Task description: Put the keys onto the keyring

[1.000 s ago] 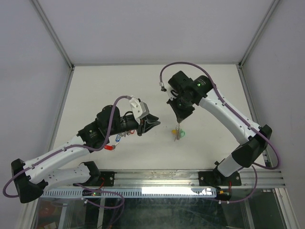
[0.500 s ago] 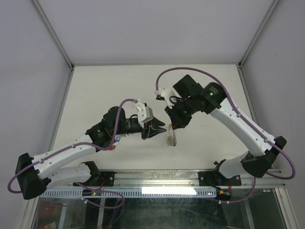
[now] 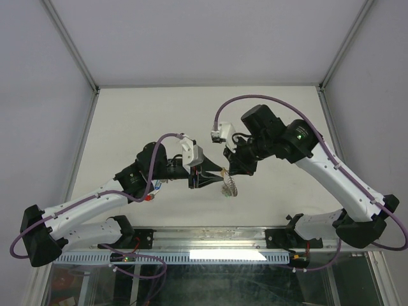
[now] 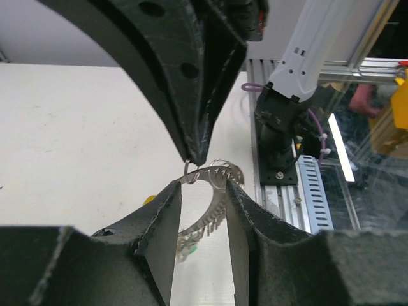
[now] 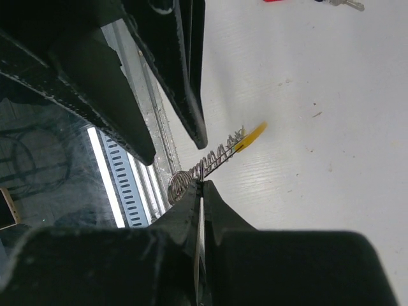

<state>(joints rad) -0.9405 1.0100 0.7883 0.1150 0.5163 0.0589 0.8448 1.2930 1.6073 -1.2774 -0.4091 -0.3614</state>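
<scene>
Table (image 3: 127,121): loose keys (image 3: 148,197) are seen lying by left arm.
Right gripper (image 5: 199,186): jaws pressed together, keyring (image 4: 189,168) is pinched and held off table.
Left gripper (image 4: 203,191): jaws spread, nearer arm.
Strung keys (image 4: 217,185): long axis hangs down between left jaws.
Keyring: just above that gap.

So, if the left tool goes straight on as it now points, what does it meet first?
Most likely the keys, hanging from the keyring pinched in the right tool; they sit just at the open tips of the left tool, though depth is unclear.
</scene>
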